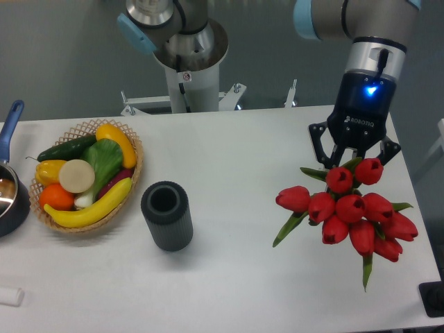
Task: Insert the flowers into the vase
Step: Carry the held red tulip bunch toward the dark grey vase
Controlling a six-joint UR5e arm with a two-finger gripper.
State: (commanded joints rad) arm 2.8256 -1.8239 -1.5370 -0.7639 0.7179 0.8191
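Note:
The flowers (354,211) are a bunch of red tulip buds with green leaves at the right side of the table. My gripper (354,166) points forward and slants down right behind the top of the bunch. Its fingers (320,149) reach in from both sides and appear shut on the bunch, but the upper buds hide the tips. The vase (166,215) is a dark ribbed cylinder with a round open mouth. It stands upright left of the table's middle, well apart from the flowers and the gripper.
A wicker basket (135,170) of fruit and vegetables sits just left of the vase. A dark pot with a blue handle (10,121) is at the far left edge. The robot's base column (187,83) stands at the back. The flowers are held up over the table's right side.

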